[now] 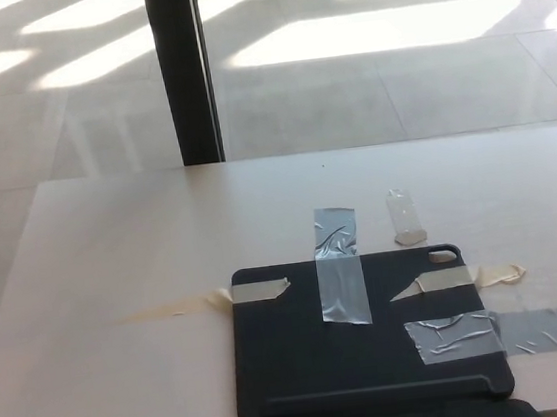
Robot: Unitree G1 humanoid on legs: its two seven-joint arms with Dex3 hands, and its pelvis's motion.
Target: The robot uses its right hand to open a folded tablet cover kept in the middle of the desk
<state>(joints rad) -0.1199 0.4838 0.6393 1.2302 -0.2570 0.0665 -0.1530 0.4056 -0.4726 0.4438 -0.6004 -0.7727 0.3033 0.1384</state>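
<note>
Head view: taped tablet cover (363, 335) bears no readable writing; neither hand's fingers visible.

tablet cover (366, 359) flat at desk's (112, 248) near edge, tape strips (341, 277) across it — pillar (180, 69) behind

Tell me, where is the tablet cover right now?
In the head view, the tablet cover lies flat at the desk's near edge, just right of centre, taped down by silver tape.

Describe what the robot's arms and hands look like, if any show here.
Neither arm nor hand shows in the head view now, so no colour, shape, cable or marking can be told. The dark tablet cover, taped down with grey and beige strips, lies on the pale desk.
</note>
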